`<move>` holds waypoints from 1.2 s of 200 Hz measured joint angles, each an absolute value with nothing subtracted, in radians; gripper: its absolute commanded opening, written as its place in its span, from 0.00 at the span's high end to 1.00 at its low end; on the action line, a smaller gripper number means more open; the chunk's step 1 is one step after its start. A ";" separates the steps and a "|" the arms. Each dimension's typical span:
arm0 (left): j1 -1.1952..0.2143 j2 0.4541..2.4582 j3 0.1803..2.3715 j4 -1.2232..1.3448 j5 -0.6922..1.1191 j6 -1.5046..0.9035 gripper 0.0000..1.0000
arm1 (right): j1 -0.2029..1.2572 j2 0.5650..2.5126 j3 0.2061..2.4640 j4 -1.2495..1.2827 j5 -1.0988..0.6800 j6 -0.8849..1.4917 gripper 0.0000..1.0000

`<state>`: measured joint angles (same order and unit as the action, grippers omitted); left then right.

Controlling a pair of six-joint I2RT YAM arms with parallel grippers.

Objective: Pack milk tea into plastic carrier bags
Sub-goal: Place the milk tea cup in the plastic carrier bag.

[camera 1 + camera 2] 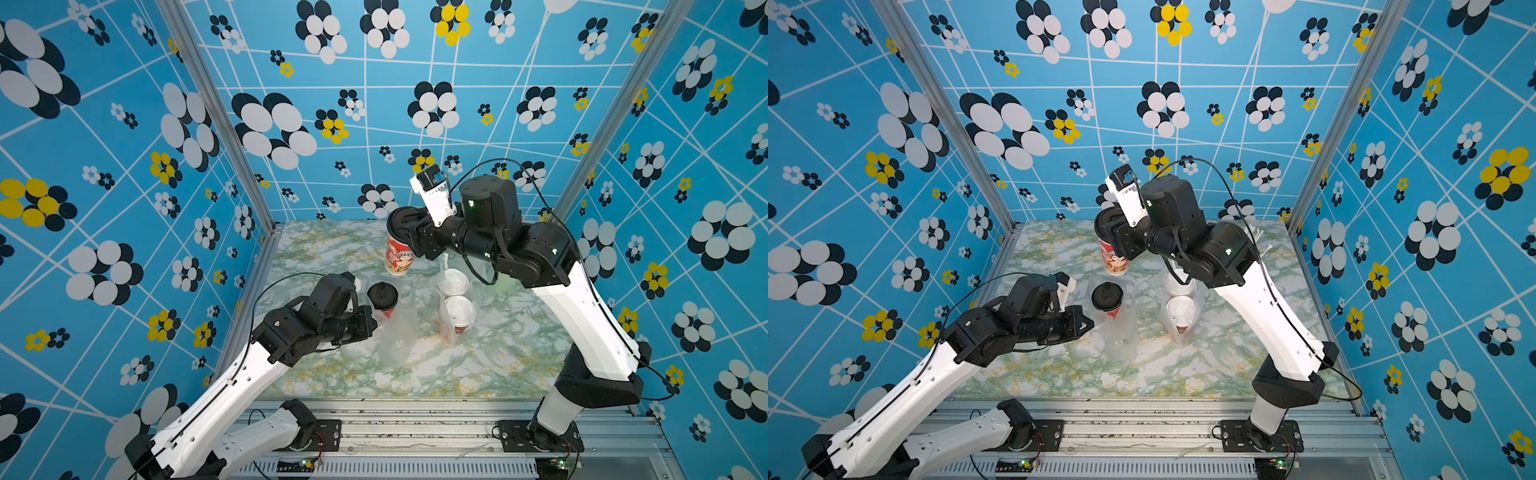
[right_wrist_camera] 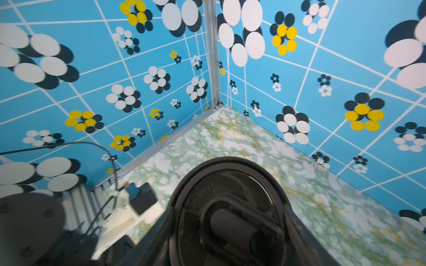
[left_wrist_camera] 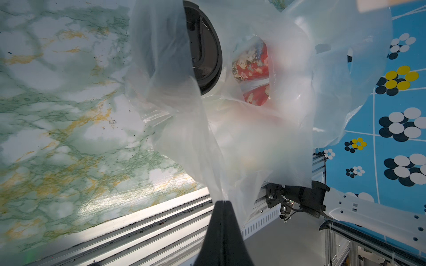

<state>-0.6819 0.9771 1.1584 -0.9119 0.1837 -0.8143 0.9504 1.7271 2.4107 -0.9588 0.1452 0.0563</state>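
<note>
My right gripper (image 1: 401, 235) (image 2: 227, 241) is shut on a black-lidded milk tea cup (image 1: 400, 255) (image 1: 1113, 259) just under its lid (image 2: 228, 207), holding it in the air over the back of the table. A second black-lidded cup (image 1: 382, 297) (image 3: 252, 66) stands inside a clear plastic carrier bag (image 1: 397, 332) (image 3: 253, 142). My left gripper (image 1: 375, 326) (image 3: 222, 202) is shut on that bag's edge, beside the cup. Two white-lidded cups (image 1: 457, 311) (image 1: 1180, 309) stand in another clear bag (image 1: 449, 336) to the right.
The marble-patterned table (image 1: 478, 365) is walled in by blue flowered panels on three sides. An aluminium rail (image 1: 415, 428) runs along its front edge. A pale green cup (image 1: 505, 284) shows partly behind my right arm.
</note>
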 measured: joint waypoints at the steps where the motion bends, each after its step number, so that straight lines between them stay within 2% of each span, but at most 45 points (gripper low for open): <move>1: -0.682 0.976 1.158 -0.912 0.184 -0.814 1.00 | 0.956 1.727 2.409 -0.960 0.147 0.060 0.42; 49: -0.681 0.949 1.158 -0.912 0.184 -0.807 1.00 | 1.052 1.697 2.243 -0.972 0.205 0.122 0.42; 119: -0.675 0.934 1.123 -0.910 0.188 -0.800 1.00 | 1.073 1.612 1.944 -0.915 0.227 0.219 0.43; 240: -0.674 0.916 1.122 -0.886 0.187 -0.813 1.00 | 1.119 1.517 1.524 -0.622 0.239 0.342 0.43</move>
